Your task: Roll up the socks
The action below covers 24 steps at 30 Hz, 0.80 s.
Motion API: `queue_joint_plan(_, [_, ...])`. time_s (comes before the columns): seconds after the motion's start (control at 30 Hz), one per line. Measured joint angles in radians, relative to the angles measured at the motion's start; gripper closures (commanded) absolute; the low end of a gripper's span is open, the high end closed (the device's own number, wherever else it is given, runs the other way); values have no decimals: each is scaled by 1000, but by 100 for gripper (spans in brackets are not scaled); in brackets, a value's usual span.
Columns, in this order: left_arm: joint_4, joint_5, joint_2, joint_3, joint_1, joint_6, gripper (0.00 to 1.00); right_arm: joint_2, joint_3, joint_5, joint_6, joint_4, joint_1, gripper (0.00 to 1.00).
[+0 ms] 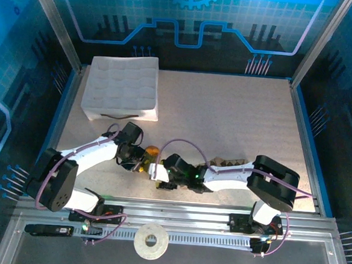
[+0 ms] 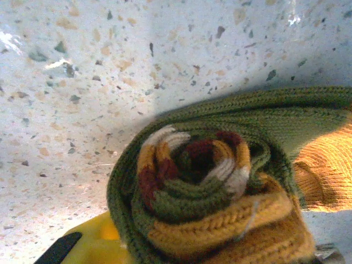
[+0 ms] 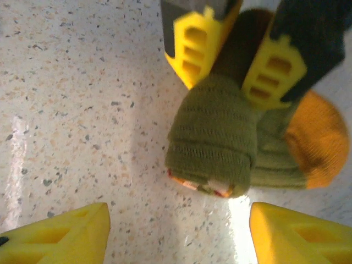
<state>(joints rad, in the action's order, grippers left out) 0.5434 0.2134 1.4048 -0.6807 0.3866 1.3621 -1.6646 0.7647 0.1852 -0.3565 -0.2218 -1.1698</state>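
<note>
The olive-green sock (image 3: 214,137) lies rolled into a bundle on the speckled table, its orange toe (image 3: 322,140) sticking out to the right. Seen end-on, its striped cuff spirals inside the roll (image 2: 198,176). My left gripper (image 3: 228,91) is shut on this roll, one yellow finger (image 3: 192,44) on each side. My right gripper (image 3: 179,236) stands open just in front of the roll, with bare table between its fingertips. From above, both grippers meet at the sock (image 1: 152,150) near the front edge, left gripper (image 1: 139,161) beside right gripper (image 1: 161,174). The tan sock (image 1: 227,162) lies mostly hidden under the right arm.
A white dimpled foam tray (image 1: 122,86) sits at the back left. A roll of tape (image 1: 151,242) rests on the front rail between the arm bases. Blue enclosure walls ring the table (image 1: 226,111).
</note>
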Motion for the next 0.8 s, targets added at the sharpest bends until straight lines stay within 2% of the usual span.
queue_joint_plan(0.23, [56,8,60,-58,0,-1,88,-112,118,154,-96,-20,-54,34])
queue_joint_plan(0.3, [62,11,66,-63,0,0,88,-153,149,175,-111,-26,-54,38])
queue_joint_plan(0.33, [63,12,68,-64,0,0,88,-167,159,179,-117,-26,-54,43])
queue_joint_plan(0.43, [62,23,69,-64,-5,-1,86,-212,188,196,-121,-22,-52,67])
queue_joint_plan(0.5, [62,30,69,-64,-12,-3,81,-226,198,205,-109,-19,-46,79])
queue_joint_plan(0.57, [61,39,69,-63,-26,-5,72,-224,199,201,-93,-19,-40,88])
queue_joint_plan(0.67, [50,67,68,-53,-55,-9,52,-224,199,185,-77,-26,-30,98])
queue_joint_plan(0.77, [55,112,68,-36,-98,-23,26,-224,198,160,-69,-30,-18,100])
queue_joint_plan(0.8, [64,134,68,-30,-116,-27,20,-224,198,148,-64,-32,-12,100])
